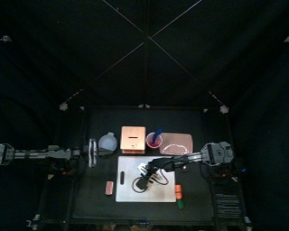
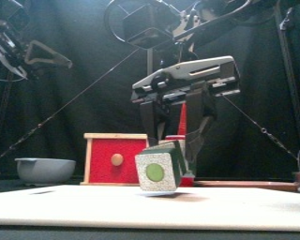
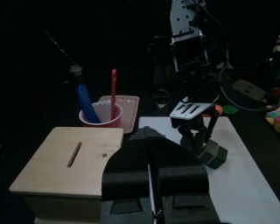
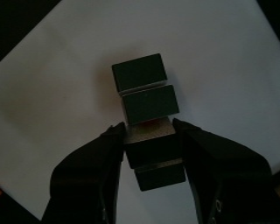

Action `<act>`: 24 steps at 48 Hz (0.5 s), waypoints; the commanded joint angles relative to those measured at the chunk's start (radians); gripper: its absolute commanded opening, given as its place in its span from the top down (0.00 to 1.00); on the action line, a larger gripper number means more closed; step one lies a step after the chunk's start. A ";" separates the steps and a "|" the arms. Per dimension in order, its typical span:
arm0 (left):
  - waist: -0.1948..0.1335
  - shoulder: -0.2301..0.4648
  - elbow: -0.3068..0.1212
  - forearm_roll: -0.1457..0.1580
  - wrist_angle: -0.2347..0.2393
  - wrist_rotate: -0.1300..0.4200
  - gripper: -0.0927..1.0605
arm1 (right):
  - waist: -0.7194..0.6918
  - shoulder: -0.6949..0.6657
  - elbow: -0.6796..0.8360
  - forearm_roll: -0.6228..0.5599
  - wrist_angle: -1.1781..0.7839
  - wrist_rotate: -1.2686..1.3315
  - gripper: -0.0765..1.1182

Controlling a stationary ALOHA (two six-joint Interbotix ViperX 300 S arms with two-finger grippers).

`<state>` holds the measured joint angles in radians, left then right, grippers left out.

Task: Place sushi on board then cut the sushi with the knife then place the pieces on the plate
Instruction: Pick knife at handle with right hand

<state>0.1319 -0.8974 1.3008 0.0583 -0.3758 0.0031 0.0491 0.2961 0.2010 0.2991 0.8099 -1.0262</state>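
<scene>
- Sushi roll (image 4: 146, 92) clamped in the right gripper (image 4: 154, 133) at the white board (image 4: 60, 79); its blocks could separate if release jolts them.
- Left gripper (image 3: 157, 144) rests empty, jaws together.

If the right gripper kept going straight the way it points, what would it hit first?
Most likely the white board: the right gripper, jaws shut on the sushi roll, points down at it. The roll would touch first; the gap is unclear.
</scene>
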 commanded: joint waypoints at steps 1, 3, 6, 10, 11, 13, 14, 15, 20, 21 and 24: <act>0.005 0.003 -0.009 -0.002 -0.005 0.000 0.94 | -0.005 -0.011 -0.031 0.025 0.005 -0.014 0.40; 0.006 0.002 -0.008 -0.002 -0.005 0.000 0.94 | -0.006 -0.005 -0.034 0.029 0.006 -0.012 0.39; 0.006 0.003 -0.006 -0.002 -0.005 0.000 0.94 | -0.008 0.000 -0.038 0.032 0.008 -0.012 0.37; 0.006 0.002 -0.003 -0.002 -0.005 0.000 0.94 | -0.009 0.003 -0.046 0.041 0.008 -0.012 0.33; 0.006 0.002 -0.002 -0.002 -0.005 0.000 0.94 | -0.011 0.005 -0.048 0.043 0.008 -0.012 0.32; 0.008 0.003 -0.002 -0.002 -0.005 0.000 0.94 | -0.012 0.008 -0.049 0.044 0.008 -0.012 0.29; 0.008 0.002 0.000 -0.002 -0.005 0.000 0.94 | -0.012 0.009 -0.051 0.048 0.008 -0.012 0.28; 0.008 0.002 0.000 -0.002 -0.005 0.000 0.94 | -0.012 0.009 -0.051 0.048 0.008 -0.012 0.27; 0.011 0.002 0.000 -0.002 -0.005 0.002 0.94 | -0.015 0.009 -0.049 0.052 0.008 -0.012 0.21; 0.011 0.003 0.000 -0.002 -0.005 0.000 0.94 | -0.015 0.009 -0.049 0.054 0.008 -0.012 0.19; 0.012 0.003 0.002 -0.002 -0.005 0.000 0.94 | -0.017 0.009 -0.049 0.057 0.009 -0.012 0.16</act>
<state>0.1396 -0.8989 1.3146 0.0583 -0.3758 0.0031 0.0399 0.3313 0.1764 0.3482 0.8176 -1.0354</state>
